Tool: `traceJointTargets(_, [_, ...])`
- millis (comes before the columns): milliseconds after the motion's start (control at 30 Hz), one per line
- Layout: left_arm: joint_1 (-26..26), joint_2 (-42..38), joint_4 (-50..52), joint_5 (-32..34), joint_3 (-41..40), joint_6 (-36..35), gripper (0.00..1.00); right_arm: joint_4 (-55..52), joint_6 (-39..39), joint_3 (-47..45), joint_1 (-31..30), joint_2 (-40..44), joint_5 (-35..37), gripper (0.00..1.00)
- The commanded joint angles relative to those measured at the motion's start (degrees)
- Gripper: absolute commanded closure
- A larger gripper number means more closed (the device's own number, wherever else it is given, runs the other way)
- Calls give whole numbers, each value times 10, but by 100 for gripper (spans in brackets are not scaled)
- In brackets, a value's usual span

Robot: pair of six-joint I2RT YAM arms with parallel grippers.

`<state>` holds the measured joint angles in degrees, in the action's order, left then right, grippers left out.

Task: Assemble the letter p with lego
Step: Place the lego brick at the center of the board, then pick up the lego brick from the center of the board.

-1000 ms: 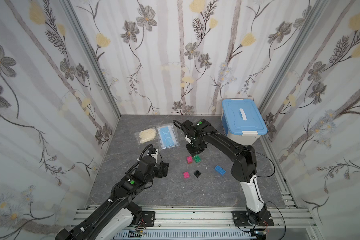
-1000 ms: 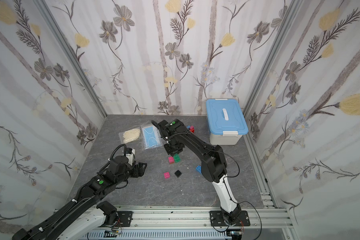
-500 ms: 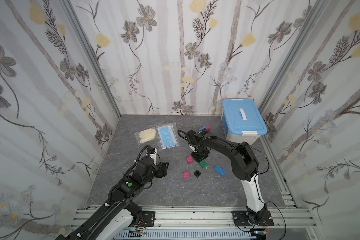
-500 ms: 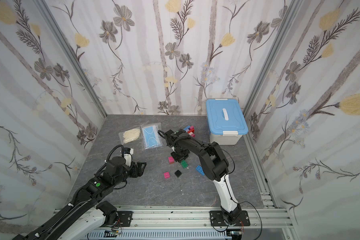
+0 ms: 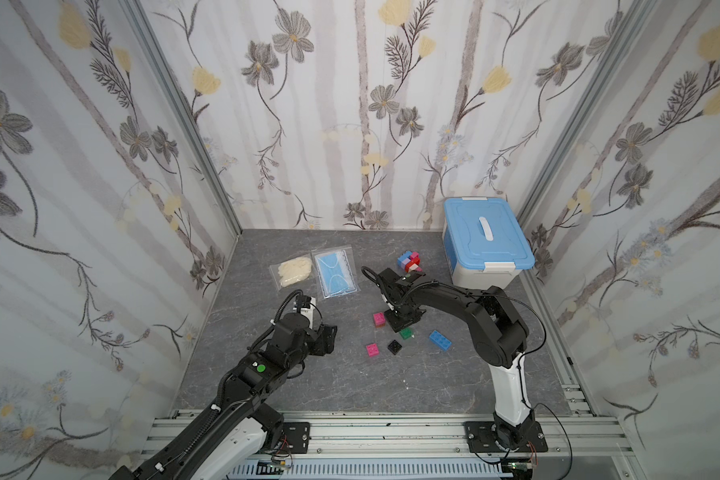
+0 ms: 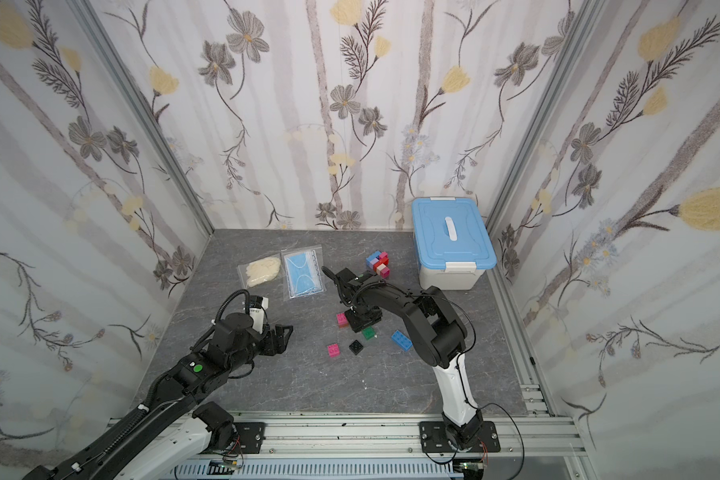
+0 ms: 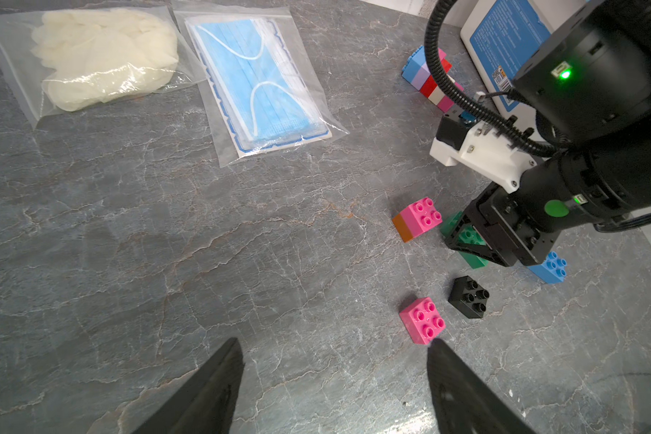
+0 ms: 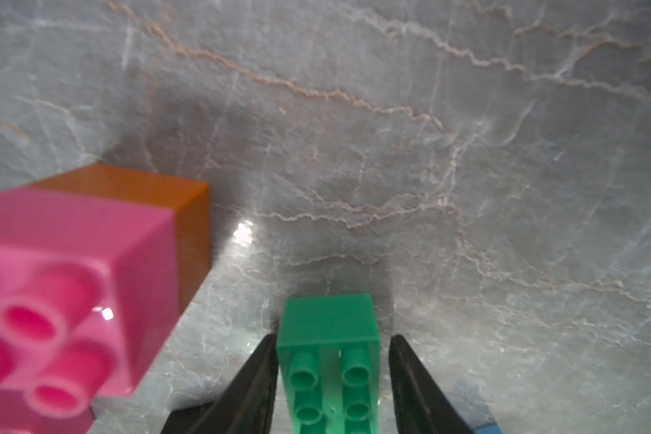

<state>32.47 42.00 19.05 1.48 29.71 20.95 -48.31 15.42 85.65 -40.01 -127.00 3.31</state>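
Grey marbled tabletop: lego bricks, glove bag, mask bag, lidded box.

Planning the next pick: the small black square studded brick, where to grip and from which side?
From straight above: the black square studded brick lies flat, studs up. Probably pinch two opposite smooth side walls, the pair not facing the pink square brick that sits close beside it, apart.

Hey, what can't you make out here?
- Green studded plastic brick: cut off by right wrist view's edge; partly under right gripper in both top views.
- Blue studded plastic brick: partly behind that gripper in left wrist view.
- Stacked multicoloured plastic bricks: too small to count in a top view.
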Motion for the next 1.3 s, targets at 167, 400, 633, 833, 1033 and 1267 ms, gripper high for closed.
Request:
traceJointTargets(167, [1, 1, -7, 7, 1, -9, 20, 74, 55, -47, -2, 35, 15, 61])
traceJointTargets(400, [2, 1, -8, 8, 1, -10, 20, 88, 66, -49, -5, 32, 17, 63])
traceJointTargets(633, [2, 2, -7, 8, 1, -10, 20, 92, 72, -48, -5, 26, 17, 61])
traceJointTargets(833, [2, 5, -9, 6, 2, -10, 20, 92, 72, -48, -5, 24, 19, 62])
traceJointTargets(1033, [2, 6, -9, 6, 1, -10, 20, 94, 73, -48, -5, 27, 28, 82])
traceJointTargets(1267, [2, -2, -9, 22, -6, -8, 20, 39, 45, -24, -3, 75, 23, 89])
